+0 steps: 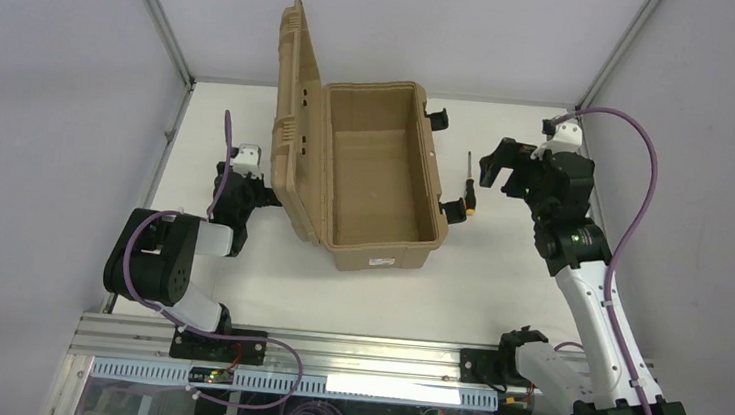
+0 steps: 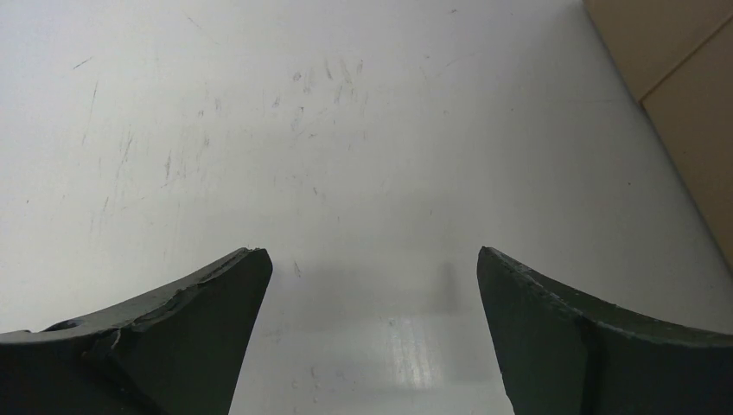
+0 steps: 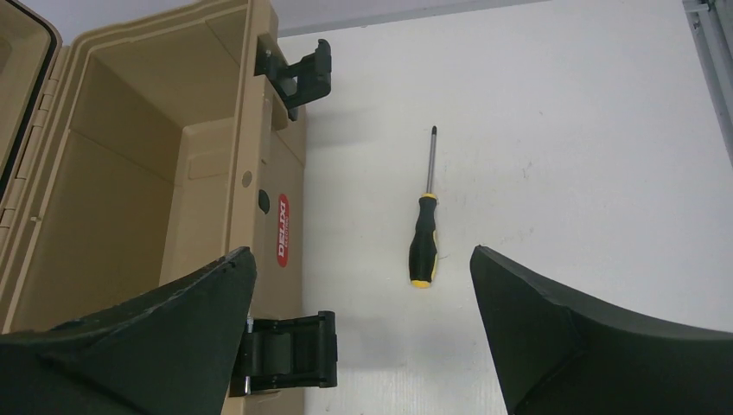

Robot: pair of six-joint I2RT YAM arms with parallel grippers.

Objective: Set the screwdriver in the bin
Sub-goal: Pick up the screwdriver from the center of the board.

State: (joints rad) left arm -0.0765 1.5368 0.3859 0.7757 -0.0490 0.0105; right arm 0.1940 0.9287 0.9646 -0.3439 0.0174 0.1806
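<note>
The screwdriver (image 1: 469, 188) lies on the white table just right of the bin, its black-and-yellow handle towards me; it also shows in the right wrist view (image 3: 423, 246), shaft pointing away. The bin (image 1: 380, 252) is a tan case standing open in the middle, its ribbed lid (image 1: 294, 111) upright on the left side, nothing visible inside; its latch side also shows in the right wrist view (image 3: 259, 156). My right gripper (image 1: 503, 169) hovers open and empty right of the screwdriver, which sits ahead between its fingers (image 3: 360, 252). My left gripper (image 1: 249, 197) is open and empty over bare table (image 2: 372, 252), left of the lid.
Two black latches (image 3: 298, 73) (image 3: 290, 350) stick out from the bin's right side, the near one close to the screwdriver's handle. A tan corner of the bin (image 2: 683, 86) shows at the left wrist view's upper right. Grey walls enclose the table on the left, back and right.
</note>
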